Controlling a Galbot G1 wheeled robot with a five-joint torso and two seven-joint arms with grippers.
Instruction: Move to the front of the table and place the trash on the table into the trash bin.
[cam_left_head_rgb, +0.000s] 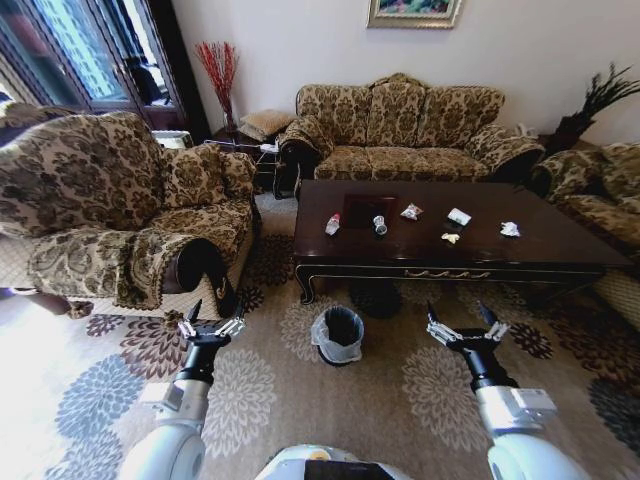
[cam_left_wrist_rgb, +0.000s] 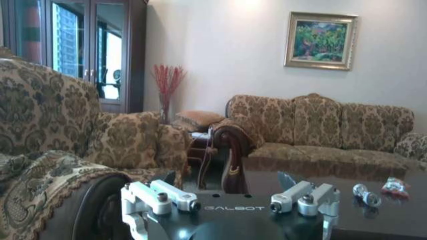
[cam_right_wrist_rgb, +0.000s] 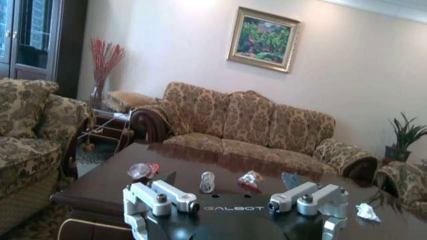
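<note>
table (cam_left_head_rgb: 560, 240): dead ahead at 12 o'clock, long side facing robot, a stretch of rug between; not within arm's reach by the look of it, so approach seems unfinished.
trash bin (cam_left_head_rgb: 340, 333): on the rug just in front of the table's near edge, at roughly 12 o'clock, between the two arms and beyond them; open-topped, bag folded over rim; handy for short table-to-bin drops.
bottle (cam_left_head_rgb: 332, 224): red cap, lying on tabletop at 12 o'clock, left-most piece.
can (cam_left_head_rgb: 380, 225): just right of bottle, near the square inlay.
wrapper (cam_left_head_rgb: 411, 211): farther back on top, right of the can.
cup (cam_left_head_rgb: 459, 216): right of wrapper, tipped on its side.
yellowish scrap (cam_left_head_rgb: 450, 238): just in front of cup, nearest the front edge.
tissue (cam_left_head_rgb: 510, 229): at 1 o'clock, right-most, well apart from bottle.
trash layout: spread in a loose row across the top; likely one piece per reach, left items suiting left arm, right items the right.
left gripper (cam_left_head_rgb: 212, 319): held low over rug at 10 o'clock, fingers spread wide, nothing held; carry pose for driving, probably.
right gripper (cam_left_head_rgb: 462, 322): mirrored at 2 o'clock, fingers likewise apart and empty, aimed at table.
sofas: one at left, one behind the table, another at right edge; front side looks like the only free lane.
</note>
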